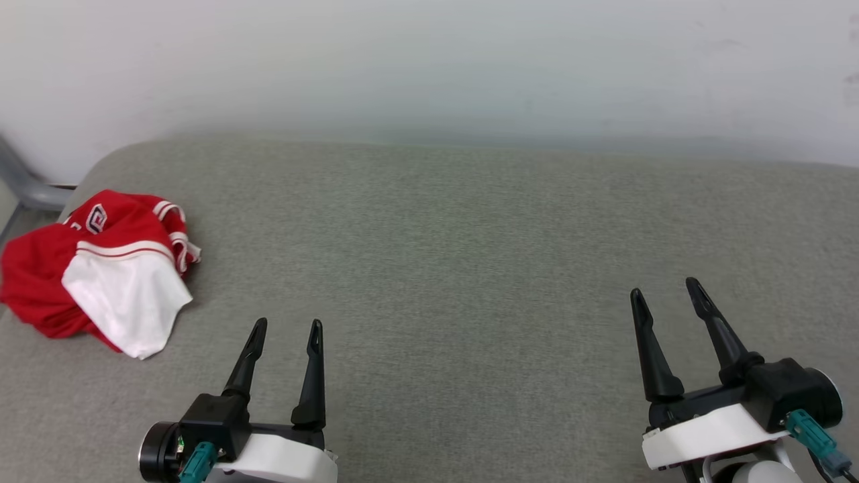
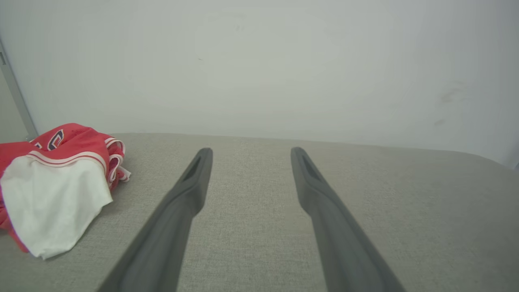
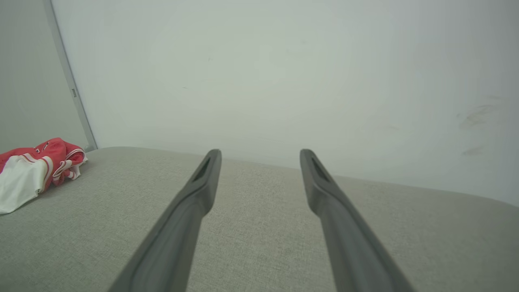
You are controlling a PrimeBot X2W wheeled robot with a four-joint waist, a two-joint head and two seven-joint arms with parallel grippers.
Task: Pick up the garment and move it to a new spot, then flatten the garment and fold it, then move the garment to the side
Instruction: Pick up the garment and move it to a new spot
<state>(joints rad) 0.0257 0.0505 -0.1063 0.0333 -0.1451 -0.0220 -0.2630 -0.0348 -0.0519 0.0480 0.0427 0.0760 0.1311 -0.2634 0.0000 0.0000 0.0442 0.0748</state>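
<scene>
So the garment (image 1: 100, 268) is bunched up off to the left of my left gripper (image 1: 286, 330), not touching it. Both grippers, right gripper (image 1: 668, 290) too, are spread and empty. Looks light and floppy; I'd pinch the white sleeve (image 1: 131, 295).

Item: garment (image 1: 100, 268), crumpled at the left; on its upper red fold one black, white-outlined character (image 1: 96, 218), creased and partly tucked under, not legible as a definite letter or digit; in the left wrist view it curves like a C or S. Item: small tag (image 3: 73, 92) on the grey upright strip (image 3: 65, 61) at the far left; too small to read.
</scene>
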